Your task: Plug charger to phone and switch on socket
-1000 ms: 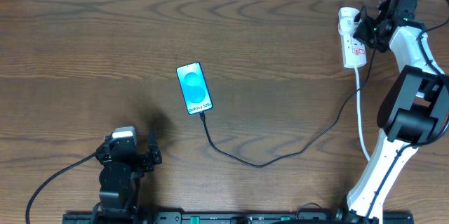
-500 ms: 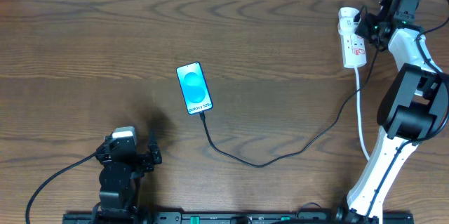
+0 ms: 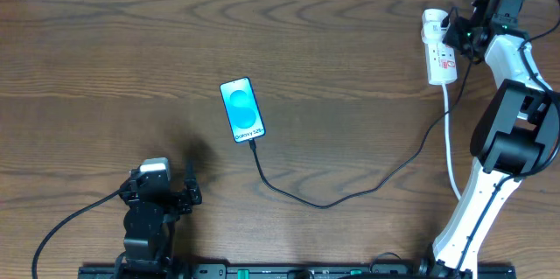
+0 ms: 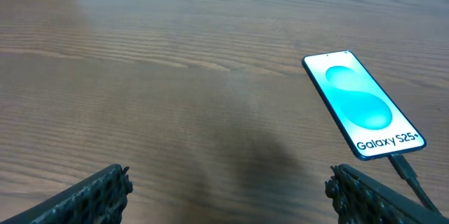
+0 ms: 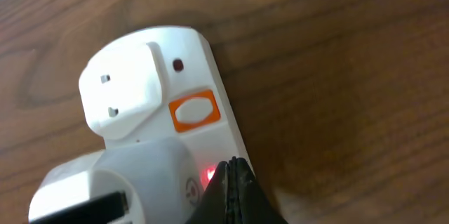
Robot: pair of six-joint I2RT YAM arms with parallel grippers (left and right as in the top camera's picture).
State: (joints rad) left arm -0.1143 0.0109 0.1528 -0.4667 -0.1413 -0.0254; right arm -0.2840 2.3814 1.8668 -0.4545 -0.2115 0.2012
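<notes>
Right wrist, right fingers together, tips against socket

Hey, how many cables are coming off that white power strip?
2. The black charger runs from the socket across to the phone; the white cord runs toward the near edge of the table. The right hand may hide others.

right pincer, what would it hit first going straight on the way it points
The socket: the right pincer, shut, points at its lit red spot and seems to touch it, depth unclear.
</notes>
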